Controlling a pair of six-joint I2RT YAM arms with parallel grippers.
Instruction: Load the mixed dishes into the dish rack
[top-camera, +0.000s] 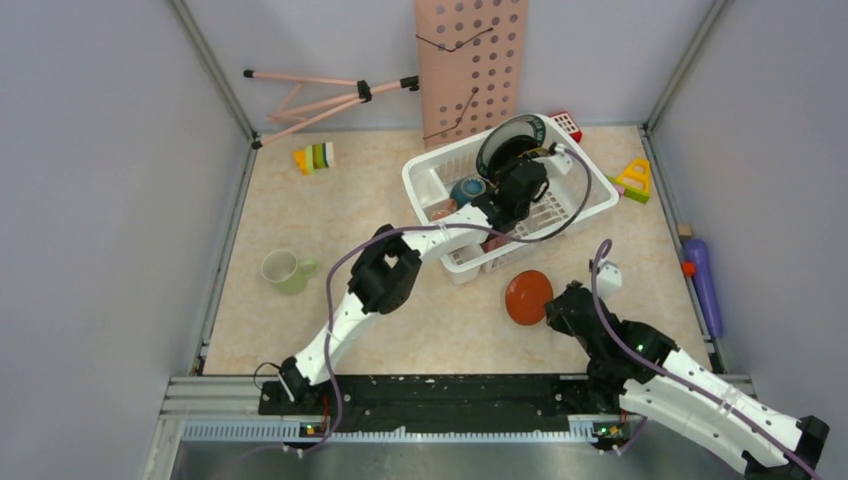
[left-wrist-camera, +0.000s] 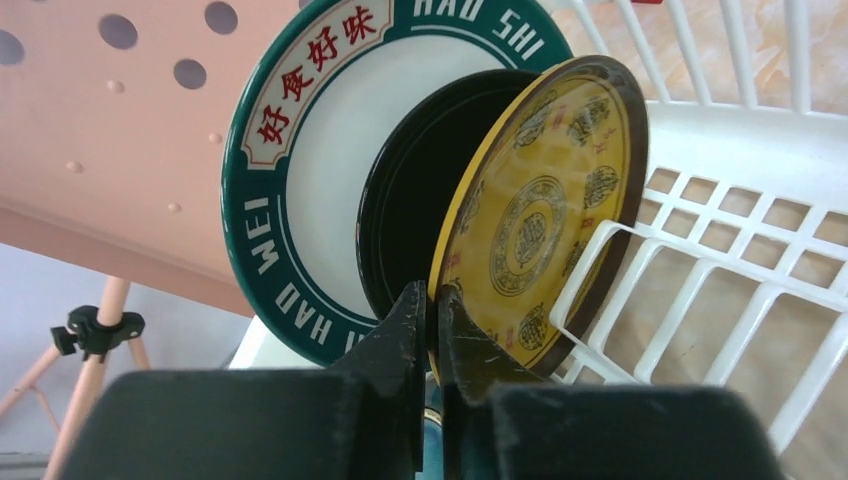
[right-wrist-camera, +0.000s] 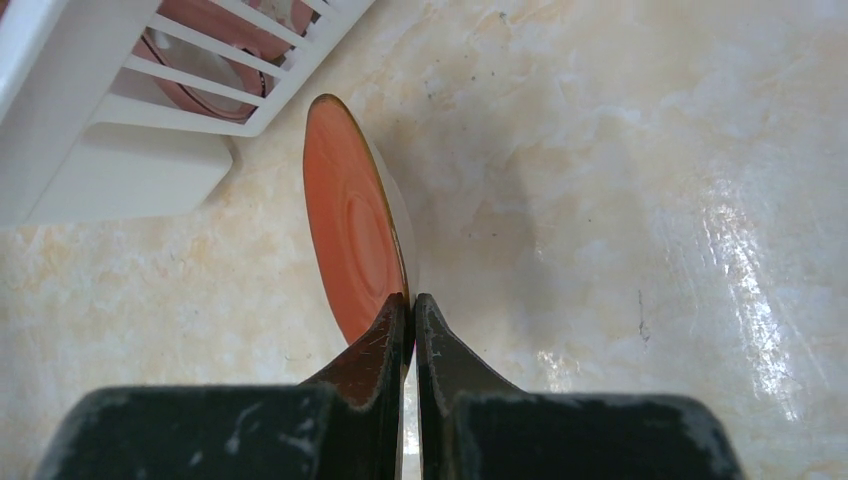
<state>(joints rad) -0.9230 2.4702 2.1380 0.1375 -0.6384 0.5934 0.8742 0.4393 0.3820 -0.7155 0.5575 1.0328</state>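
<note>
The white dish rack stands at the back middle of the table. In it a white plate with a dark green lettered rim stands upright, with a black dish behind a yellowish small plate. My left gripper is shut on the yellowish plate's lower rim, inside the rack. A teal bowl also sits in the rack. My right gripper is shut on the rim of the red small plate, held at a slant above the table in front of the rack. A light green mug stands at the left.
A pinkish cup shows through the rack's slots. A pink perforated board and a tripod lean at the back wall. Toy blocks, a yellow triangle toy and a purple bottle lie around the rack.
</note>
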